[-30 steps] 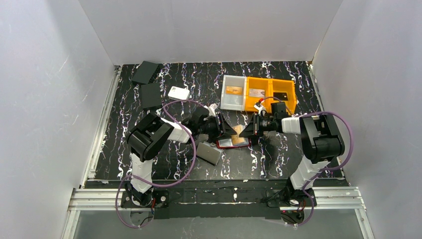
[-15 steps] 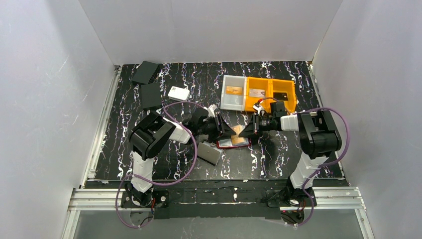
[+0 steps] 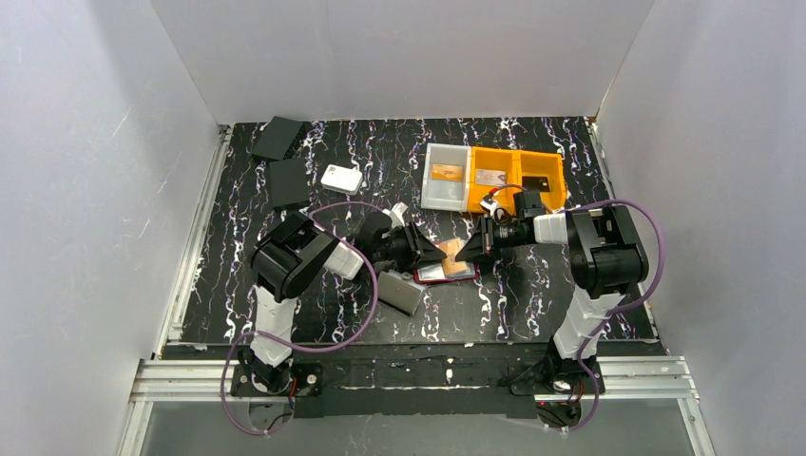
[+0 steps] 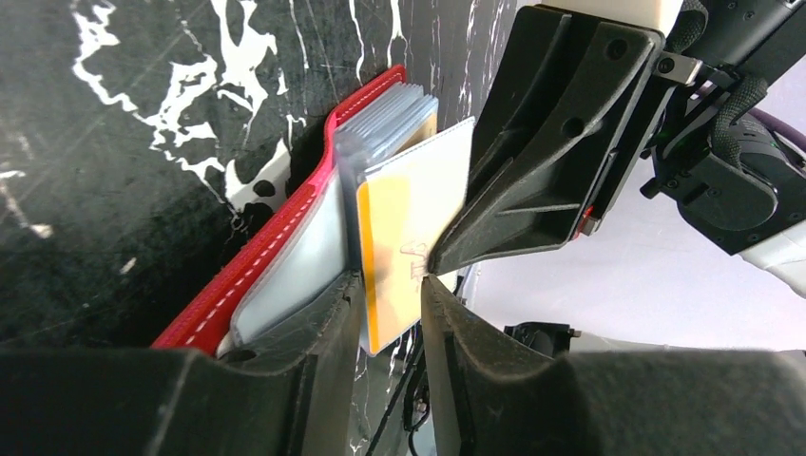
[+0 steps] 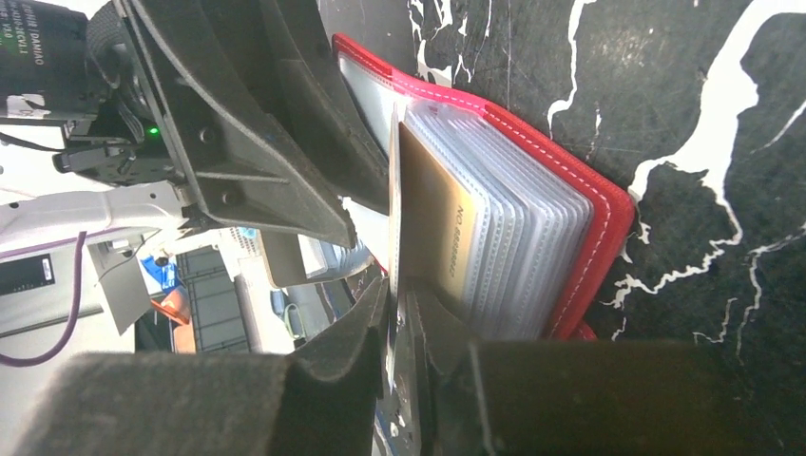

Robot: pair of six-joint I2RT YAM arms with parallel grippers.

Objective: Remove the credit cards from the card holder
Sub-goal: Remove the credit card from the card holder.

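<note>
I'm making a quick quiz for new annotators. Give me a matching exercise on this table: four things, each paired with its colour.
Things:
1. card holder cover
2. card sticking out of its sleeves
3. small rounded box
4. bin at the far right of the row

Colours:
A. white
B. red
C. orange
D. gold-yellow

Pairs: 1-B, 2-D, 3-A, 4-C
</note>
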